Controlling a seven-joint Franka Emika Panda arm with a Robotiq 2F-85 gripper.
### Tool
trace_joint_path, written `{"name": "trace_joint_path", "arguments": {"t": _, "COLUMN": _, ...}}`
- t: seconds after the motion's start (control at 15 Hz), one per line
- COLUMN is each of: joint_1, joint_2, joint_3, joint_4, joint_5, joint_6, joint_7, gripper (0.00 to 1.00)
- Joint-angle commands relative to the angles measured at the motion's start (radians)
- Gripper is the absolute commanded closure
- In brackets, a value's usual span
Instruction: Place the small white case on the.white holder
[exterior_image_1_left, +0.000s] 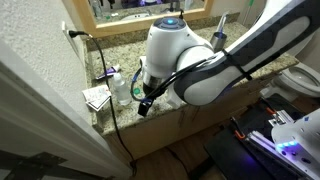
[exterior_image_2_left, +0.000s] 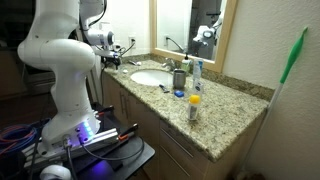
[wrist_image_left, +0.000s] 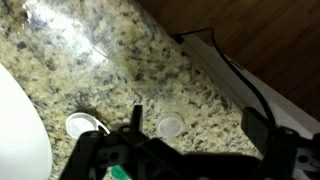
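In the wrist view the small white case, a tiny flat round whitish piece, lies on the speckled granite counter. My gripper is open and hovers over it. The case sits between the two dark fingers, closer to the left one, and touches neither. A second small white round piece lies to its left, beside the sink's rim; I cannot tell whether it is the white holder. In both exterior views the gripper hangs low over the end of the counter. The case is too small to make out there.
A clear plastic bottle and a flat white object stand near the gripper. A black cable runs along the counter's edge. Further along are the sink, a faucet, a spray bottle and a bottle with a yellow cap.
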Motion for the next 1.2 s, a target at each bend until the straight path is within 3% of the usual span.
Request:
{"name": "trace_joint_path", "arguments": {"t": 0.0, "joint_1": 0.037, "joint_2": 0.068, "joint_3": -0.052, "joint_4": 0.039, "joint_5": -0.037, "joint_6": 0.069, "joint_7": 0.01, "gripper": 0.0}}
{"name": "trace_joint_path", "arguments": {"t": 0.27, "joint_1": 0.062, "joint_2": 0.135, "joint_3": -0.078, "joint_4": 0.085, "joint_5": -0.029, "joint_6": 0.138, "joint_7": -0.009, "gripper": 0.0}}
{"name": "trace_joint_path", "arguments": {"t": 0.6, "joint_1": 0.123, "joint_2": 0.16, "joint_3": -0.141, "joint_4": 0.12, "joint_5": -0.043, "joint_6": 0.123, "joint_7": 0.015, "gripper": 0.0}}
{"name": "trace_joint_path", "arguments": {"t": 0.67, "joint_1": 0.132, "joint_2": 0.166, "joint_3": -0.149, "joint_4": 0.128, "joint_5": -0.042, "joint_6": 0.117, "joint_7": 0.012, "gripper": 0.25}}
{"name": "trace_joint_path", "arguments": {"t": 0.73, "joint_1": 0.14, "joint_2": 0.159, "joint_3": -0.157, "joint_4": 0.122, "joint_5": -0.041, "joint_6": 0.108, "joint_7": 0.014, "gripper": 0.26}}
{"name": "trace_joint_path", "arguments": {"t": 1.07, "joint_1": 0.166, "joint_2": 0.129, "joint_3": -0.191, "joint_4": 0.113, "joint_5": -0.051, "joint_6": 0.05, "joint_7": 0.033, "gripper": 0.62}}
{"name": "trace_joint_path", "arguments": {"t": 1.13, "joint_1": 0.168, "joint_2": 0.129, "joint_3": -0.194, "joint_4": 0.118, "joint_5": -0.055, "joint_6": 0.03, "joint_7": 0.036, "gripper": 0.53}}
